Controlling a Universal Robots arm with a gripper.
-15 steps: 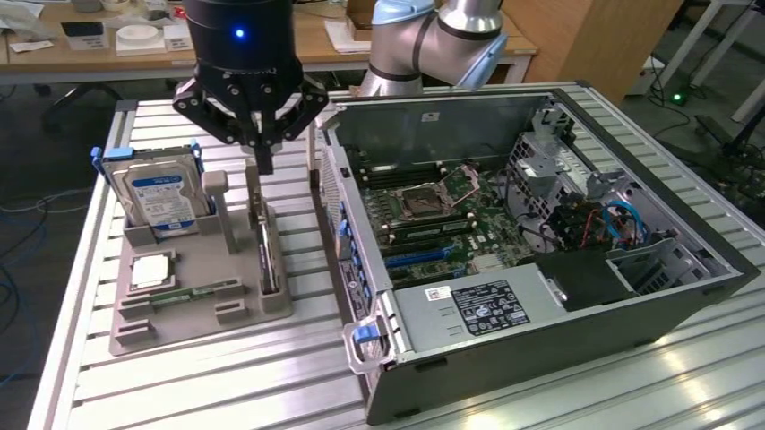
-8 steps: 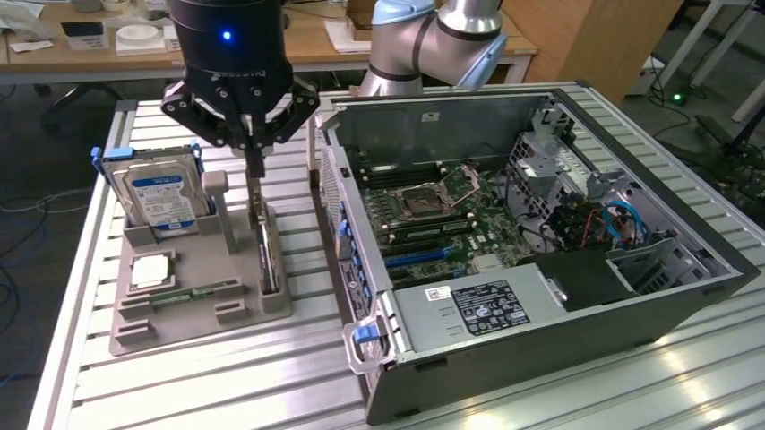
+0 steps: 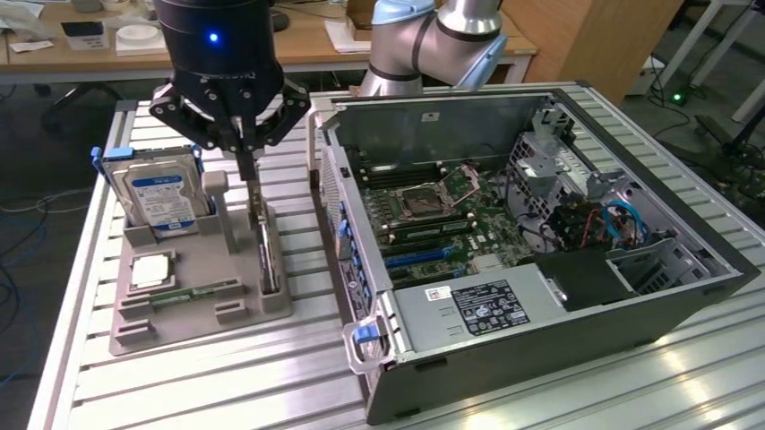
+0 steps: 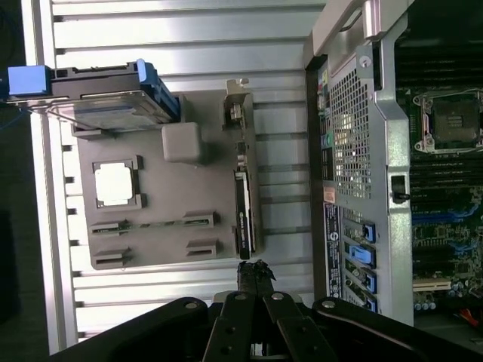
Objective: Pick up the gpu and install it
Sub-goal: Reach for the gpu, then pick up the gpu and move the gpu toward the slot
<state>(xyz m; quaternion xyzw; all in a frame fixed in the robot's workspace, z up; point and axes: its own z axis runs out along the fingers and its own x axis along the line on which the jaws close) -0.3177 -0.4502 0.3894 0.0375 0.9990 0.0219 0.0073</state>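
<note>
My hand (image 3: 247,168) hangs over the grey holder (image 3: 179,315) with its fingers pressed together and nothing between them, which fits a hand that has not taken anything. The gpu (image 3: 265,255) is straight below me, standing on its long edge in the holder's slot. I judge it is kept that way so its thin top edge is offered to a pinch from above. In the wrist view my tips (image 4: 255,268) sit just past one end of the gpu (image 4: 245,204), in line with its length, with the silver bracket at the end away from me. Whether they touch the card or only hover near it, I can't quite make out. Further off from my hand on the same holder, the hard drive (image 3: 161,197) stands upright in its own cradle, and the processor (image 3: 152,269) lies flat in a pocket. On the other side of my hand the case (image 3: 622,305) lies on the table (image 3: 239,381) with its open side up, so the board's slots (image 3: 418,255) face upward, ready to take a card pushed down from above.
</note>
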